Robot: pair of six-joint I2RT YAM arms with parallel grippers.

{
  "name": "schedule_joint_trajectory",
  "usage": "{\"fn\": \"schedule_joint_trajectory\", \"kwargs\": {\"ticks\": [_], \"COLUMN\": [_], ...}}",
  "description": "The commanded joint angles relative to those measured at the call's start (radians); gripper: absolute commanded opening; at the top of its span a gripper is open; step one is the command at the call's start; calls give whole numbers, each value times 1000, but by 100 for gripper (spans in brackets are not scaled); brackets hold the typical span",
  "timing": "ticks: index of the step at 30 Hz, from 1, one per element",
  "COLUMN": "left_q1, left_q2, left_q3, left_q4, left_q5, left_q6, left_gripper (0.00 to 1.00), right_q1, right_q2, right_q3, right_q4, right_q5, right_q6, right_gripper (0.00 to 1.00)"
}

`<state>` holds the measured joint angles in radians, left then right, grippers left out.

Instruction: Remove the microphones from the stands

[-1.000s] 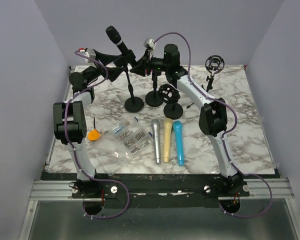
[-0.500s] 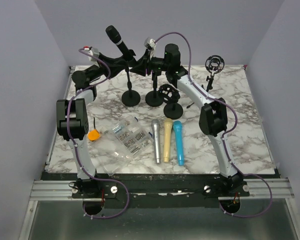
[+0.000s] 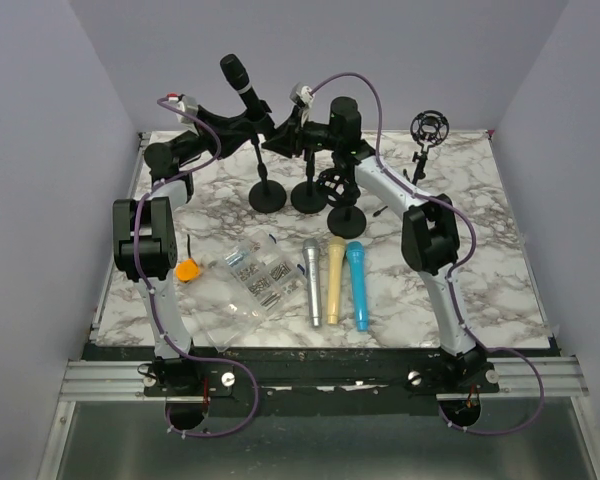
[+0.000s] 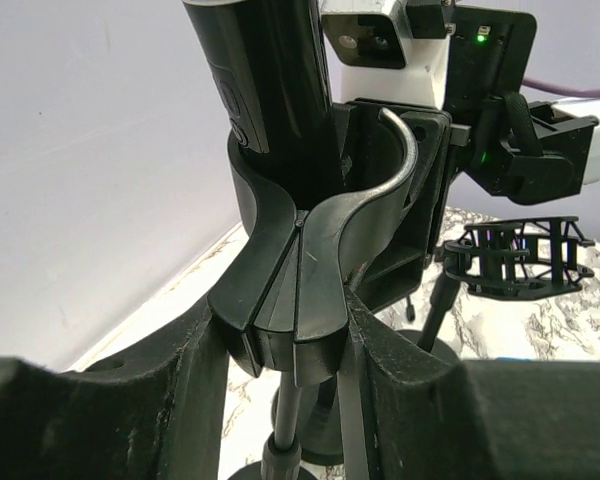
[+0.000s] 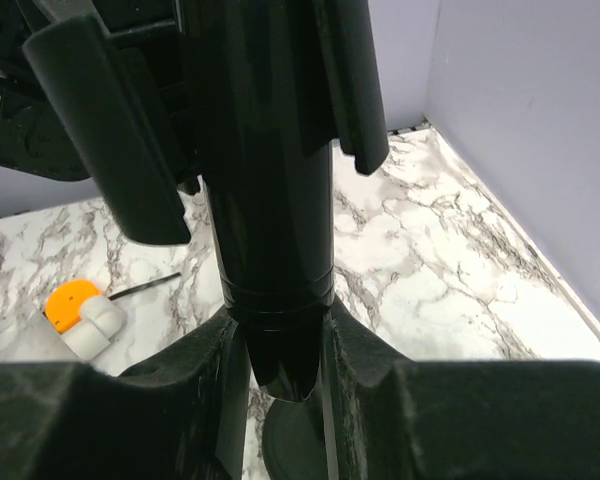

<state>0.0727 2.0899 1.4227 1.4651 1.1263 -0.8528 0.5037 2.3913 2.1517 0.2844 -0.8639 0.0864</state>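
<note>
Orange-and-white part (image 3: 186, 270) sits far left on marble table (image 3: 500, 250), clear bag of small hardware (image 3: 245, 285) just beside it. Left gripper (image 4: 295, 340) is clamped on the black mic clip (image 4: 310, 240) atop the desk stand (image 3: 269, 200). Black microphone (image 3: 238, 82) sits in that clip, tilted, head up. Right gripper (image 5: 280, 350) is pinched around the microphone's lower barrel. Then 3 handheld mics lie side by side: silver mic (image 3: 311, 280), cream mic (image 3: 334, 275), blue mic (image 3: 357, 280). Shock-mount stand (image 3: 428, 128) is far right.
</note>
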Motion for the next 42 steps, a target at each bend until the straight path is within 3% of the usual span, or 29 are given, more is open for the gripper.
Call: {"fn": "schedule_joint_trajectory", "kwargs": {"ticks": [1, 8, 11, 17, 19, 23, 28, 32, 36, 42], "left_q1": [-2, 0, 1, 2, 5, 18, 45, 44, 15, -24], "left_q2": [-34, -56, -56, -70, -80, -110, -194, -296, -368, -350], "left_q3": [-25, -56, -56, -70, -71, -90, -153, -178, -151, -37], "left_q4": [65, 49, 47, 68, 77, 107, 47, -170, -366, -519], "left_q5": [26, 18, 15, -3, -3, -33, -128, -223, -306, -393], "left_q6": [-24, -12, -23, -43, -59, -94, -63, 56, 177, 157], "left_gripper": [5, 4, 18, 59, 84, 99, 99, 99, 99, 99], "right_q1": [-4, -5, -5, -4, -4, -4, -4, -4, -4, -4], "right_q2": [-83, -133, -117, -83, -77, -68, -66, -67, -66, -60], "right_q3": [-76, -149, -129, -117, -112, -98, -95, -96, -93, -84], "right_q4": [115, 145, 124, 126, 120, 108, 94, 78, 79, 82], "right_q5": [83, 106, 82, 69, 71, 74, 74, 71, 72, 72], "right_q6": [41, 24, 23, 43, 39, 37, 29, 9, 8, 16], "right_gripper": [1, 1, 1, 1, 1, 1, 1, 1, 1, 1]}}
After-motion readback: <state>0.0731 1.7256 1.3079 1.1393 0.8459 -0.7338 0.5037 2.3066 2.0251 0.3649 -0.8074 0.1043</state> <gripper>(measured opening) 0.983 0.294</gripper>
